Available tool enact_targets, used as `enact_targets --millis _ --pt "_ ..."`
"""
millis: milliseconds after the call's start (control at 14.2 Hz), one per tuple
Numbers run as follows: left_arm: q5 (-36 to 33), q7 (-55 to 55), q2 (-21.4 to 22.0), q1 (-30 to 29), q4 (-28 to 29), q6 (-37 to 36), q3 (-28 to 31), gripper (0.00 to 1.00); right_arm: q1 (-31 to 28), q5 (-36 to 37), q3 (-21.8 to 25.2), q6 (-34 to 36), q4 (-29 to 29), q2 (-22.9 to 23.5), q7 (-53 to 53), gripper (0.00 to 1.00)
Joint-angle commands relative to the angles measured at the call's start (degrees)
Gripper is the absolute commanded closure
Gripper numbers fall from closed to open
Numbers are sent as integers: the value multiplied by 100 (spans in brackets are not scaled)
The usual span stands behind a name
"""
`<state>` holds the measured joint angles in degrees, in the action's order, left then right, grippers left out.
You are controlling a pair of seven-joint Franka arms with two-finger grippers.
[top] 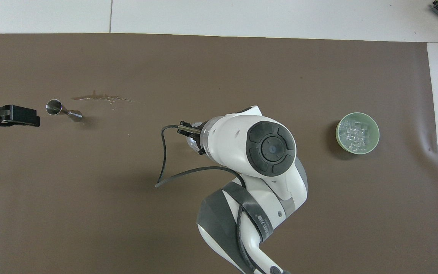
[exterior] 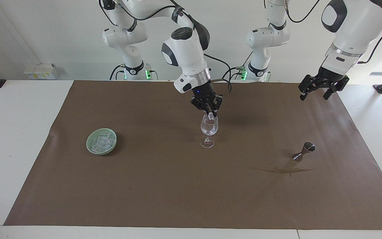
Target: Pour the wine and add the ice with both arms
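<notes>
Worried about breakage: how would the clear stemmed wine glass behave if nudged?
The clear stemmed wine glass probably tips easily: wide bowl on a thin stem and small foot. It looks thin-walled, so likely fragile, and smooth, so perhaps slippery.

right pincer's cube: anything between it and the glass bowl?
Nothing visible. The right pincer holds an ice cube directly over the wine glass, whose rim is open. The left pincer hangs away, over the mat.

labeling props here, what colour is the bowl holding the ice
Pale green, a plain bowl with clear ice heaped inside; it shows best in the overhead view.
</notes>
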<state>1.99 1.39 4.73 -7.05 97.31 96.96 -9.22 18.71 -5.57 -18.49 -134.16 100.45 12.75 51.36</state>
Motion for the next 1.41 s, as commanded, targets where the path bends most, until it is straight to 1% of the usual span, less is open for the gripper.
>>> enact_targets --millis 0,141,211,282,352,493,564,634,705,775,846,916,1128,1339 --pt "-128 -139 -147 72 -370 -388 87 0 -69 117 -32 -145 28 26 216 79" --pt "-242 -148 -183 308 -519 -607 323 0 -69 100 -32 -215 28 26 225 71" --pt "-286 -156 -209 710 -615 -695 655 0 -61 100 -32 -294 45 26 242 68" --pt "-313 -174 -253 932 -660 -731 1050 0 -43 100 -32 -294 45 26 304 66" --pt "-269 -174 -253 969 -669 -731 1176 0 -26 100 -32 -303 45 26 374 65" --pt "-252 -174 -253 978 -669 -696 1203 0 -17 108 -32 -295 45 26 375 64" --pt "-260 -174 -253 960 -669 -670 1195 0 -17 100 -32 -294 45 26 383 61" --pt "-252 -174 -253 934 -643 -635 1195 0 -17 100 -32 -294 45 26 383 55" --pt "-243 -174 -236 925 -591 -591 1195 0 -25 100 -24 -294 28 26 392 42" --pt "-243 -165 -236 925 -581 -556 1195 0 -25 117 -24 -286 10 26 392 26" --pt "-243 -157 -209 916 -529 -538 1204 0 -25 135 -6 -286 -25 18 401 7" --pt "-243 -165 -183 908 -450 -538 1204 0 -43 170 11 -277 -60 9 401 0" --pt "-243 -130 -156 899 -414 -591 1212 0 -200 582 99 -189 -60 -228 401 0" --pt "-243 -130 -148 908 -414 -634 1204 0 -587 1249 108 223 -60 -518 278 0"
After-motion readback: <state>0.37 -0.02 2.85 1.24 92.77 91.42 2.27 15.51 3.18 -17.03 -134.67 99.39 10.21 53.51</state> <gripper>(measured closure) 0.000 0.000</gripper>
